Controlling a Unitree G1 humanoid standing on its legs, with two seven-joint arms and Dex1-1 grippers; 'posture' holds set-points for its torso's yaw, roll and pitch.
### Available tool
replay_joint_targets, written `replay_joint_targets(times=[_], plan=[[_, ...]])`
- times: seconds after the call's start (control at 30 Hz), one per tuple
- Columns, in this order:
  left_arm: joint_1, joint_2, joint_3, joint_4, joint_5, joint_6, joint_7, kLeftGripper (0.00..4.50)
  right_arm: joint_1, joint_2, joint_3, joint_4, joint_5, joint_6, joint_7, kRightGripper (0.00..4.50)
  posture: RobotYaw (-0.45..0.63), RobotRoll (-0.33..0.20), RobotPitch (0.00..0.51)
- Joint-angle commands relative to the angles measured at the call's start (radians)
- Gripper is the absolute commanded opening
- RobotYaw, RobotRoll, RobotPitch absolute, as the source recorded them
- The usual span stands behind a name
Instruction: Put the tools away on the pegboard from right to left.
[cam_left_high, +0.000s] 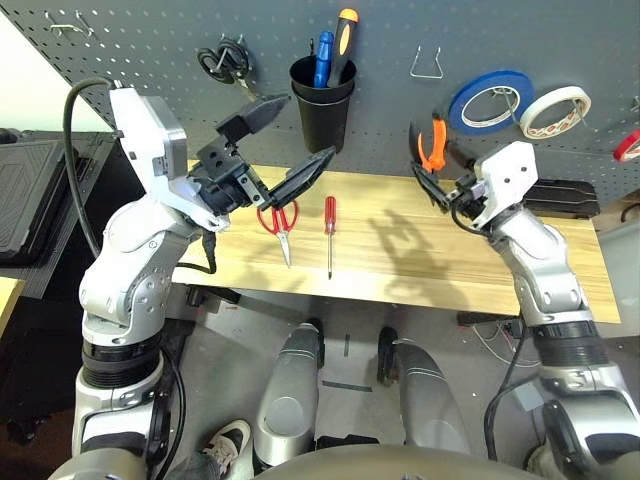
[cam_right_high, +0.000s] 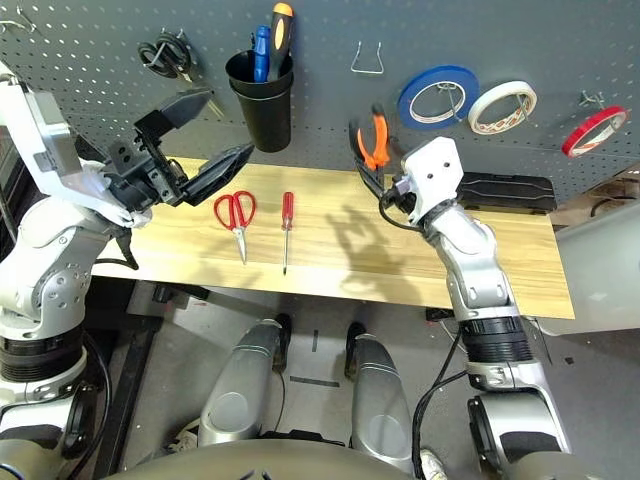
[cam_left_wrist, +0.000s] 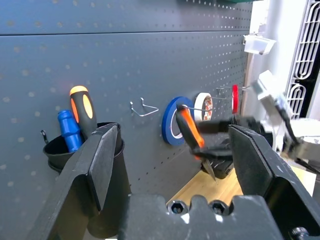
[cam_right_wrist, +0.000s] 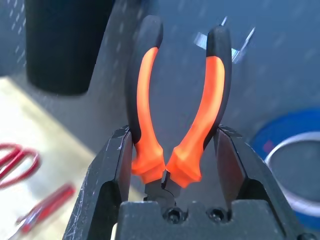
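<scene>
Pliers (cam_right_wrist: 175, 115) upright between right fingers (cam_right_wrist: 112, 175)

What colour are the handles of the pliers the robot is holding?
Orange with black, on the pliers in the right gripper; clearest in the right wrist view.

A long workbench with a pale, light-wood plank top (cam_left_high: 420, 262) stands in front of a dark grey wall. Beneath it lies a smooth grey concrete floor (cam_left_high: 345, 350) with a few short dark marks. At the far right edge stands a pale grey plastic bin (cam_right_high: 600, 270).
</scene>
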Motion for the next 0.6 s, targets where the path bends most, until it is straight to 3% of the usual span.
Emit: replay_joint_targets(times=[0.03,0.27,0.6], plan=[[-0.011,0.002,-0.020,-0.003,-0.011,0.004,-0.014,4.50,-0.021,0.001,-0.033,-0.057,-0.006,-0.037,-0.044,2.63,0.29,0.000,0.250],[-0.018,0.002,-0.031,0.013,-0.006,0.000,-0.022,4.50,-0.090,0.011,-0.045,-0.077,-0.027,-0.090,-0.114,2.63,0.28,0.000,0.247],[-0.024,-0.001,-0.042,0.035,0.006,-0.012,-0.034,4.50,-0.275,0.069,-0.033,0.009,-0.025,-0.114,-0.165,2.63,0.27,0.000,0.243]])
